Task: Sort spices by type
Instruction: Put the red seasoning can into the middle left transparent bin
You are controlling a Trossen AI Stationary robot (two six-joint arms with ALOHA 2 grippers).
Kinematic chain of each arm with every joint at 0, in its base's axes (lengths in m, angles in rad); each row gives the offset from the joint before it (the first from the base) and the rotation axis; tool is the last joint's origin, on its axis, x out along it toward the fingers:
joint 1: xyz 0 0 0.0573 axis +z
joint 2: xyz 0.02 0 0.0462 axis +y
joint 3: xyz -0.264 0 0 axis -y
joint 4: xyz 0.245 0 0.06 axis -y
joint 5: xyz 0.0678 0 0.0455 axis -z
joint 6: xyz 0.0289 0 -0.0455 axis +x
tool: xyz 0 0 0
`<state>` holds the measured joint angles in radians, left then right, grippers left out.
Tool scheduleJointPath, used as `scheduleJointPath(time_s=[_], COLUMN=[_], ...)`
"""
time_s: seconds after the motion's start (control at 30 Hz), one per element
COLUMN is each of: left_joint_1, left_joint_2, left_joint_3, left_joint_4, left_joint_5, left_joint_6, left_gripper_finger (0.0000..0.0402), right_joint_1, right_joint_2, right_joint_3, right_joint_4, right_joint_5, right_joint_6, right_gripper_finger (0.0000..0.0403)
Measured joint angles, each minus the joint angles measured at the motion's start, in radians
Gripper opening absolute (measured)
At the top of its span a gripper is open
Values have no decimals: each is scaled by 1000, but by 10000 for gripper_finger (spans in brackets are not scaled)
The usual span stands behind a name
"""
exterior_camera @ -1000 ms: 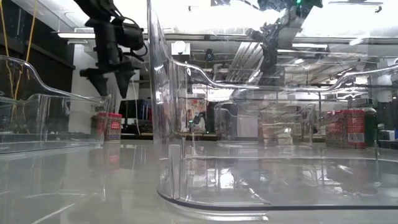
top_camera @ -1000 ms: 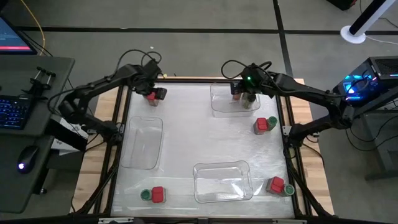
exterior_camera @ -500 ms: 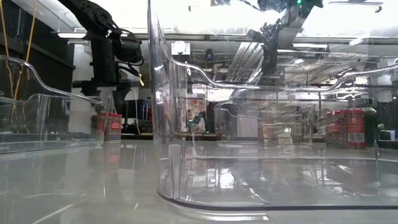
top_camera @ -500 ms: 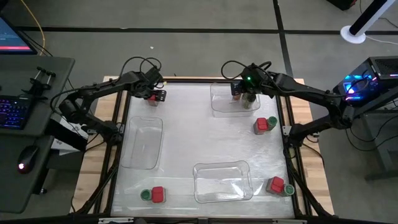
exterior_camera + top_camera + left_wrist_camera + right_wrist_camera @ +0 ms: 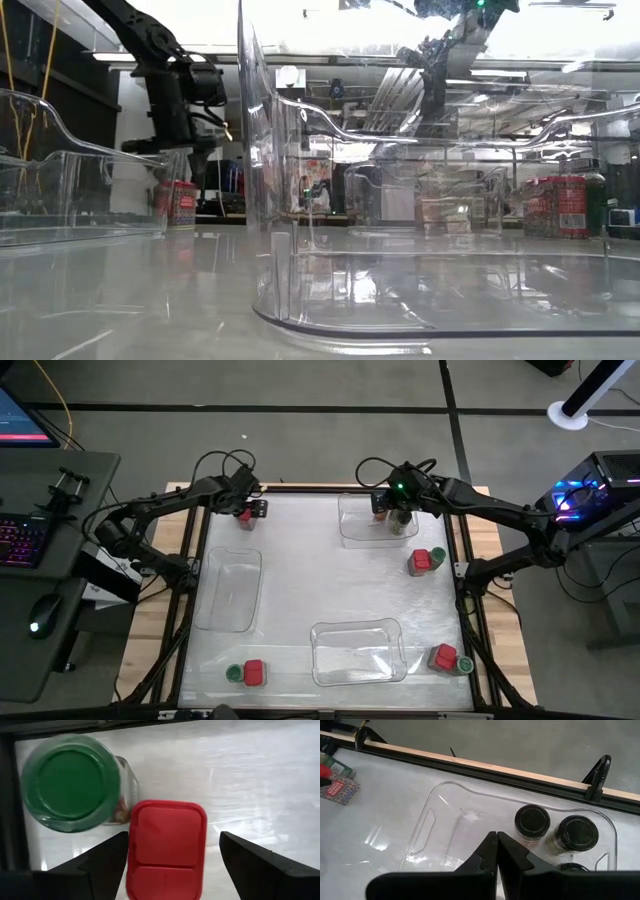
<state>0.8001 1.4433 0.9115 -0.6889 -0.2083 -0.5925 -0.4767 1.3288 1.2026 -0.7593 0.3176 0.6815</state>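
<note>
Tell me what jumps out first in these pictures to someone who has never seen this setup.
The left gripper hangs open right over a red-topped spice box beside a green-lidded jar at the table's far left corner. Across the table, the right gripper, fingers shut, hovers above a clear tray holding dark-lidded jars. More red and green pairs dot the near and right edges.

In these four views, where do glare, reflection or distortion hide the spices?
Low view: the near clear tray bends the room and the red box behind it, under a blown-out ceiling. High view: soft sheen on the table. Left wrist view: streaky glare beside the red box, nothing hidden.
</note>
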Motion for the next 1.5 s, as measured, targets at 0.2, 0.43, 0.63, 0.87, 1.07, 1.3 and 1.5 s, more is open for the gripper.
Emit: scheduleJointPath(time_s=[0.2, 0.43, 0.63, 0.87, 1.07, 1.3, 1.5], left_joint_1=[-3, -12, -16, -16, -58, -232, -504], left_joint_2=[40, 81, 82, 64, -46, -258, -357], left_joint_3=[0, 0, 0, 2, 45, 224, 304], left_joint_4=[-17, -15, -3, -15, -48, -329, -750], left_joint_5=[19, 19, 19, 117, 327, 431, 233], left_joint_6=[-7, -4, -6, 21, 144, 465, 594], left_gripper_finger=[298, 294, 221, 184, 184, 184, 184], right_joint_1=[0, 0, 0, 0, 0, 0, 0], right_joint_2=[0, 0, 0, 0, 0, 0, 0], right_joint_3=[0, 0, 0, 0, 0, 0, 0], right_joint_4=[0, 0, 0, 1, 10, 33, 33], right_joint_5=[-15, -23, -26, -26, -26, -26, -26], right_joint_6=[18, 18, 18, 16, 13, 6, -10], right_gripper_finger=[1, 1, 1, 1, 1, 0, 0])
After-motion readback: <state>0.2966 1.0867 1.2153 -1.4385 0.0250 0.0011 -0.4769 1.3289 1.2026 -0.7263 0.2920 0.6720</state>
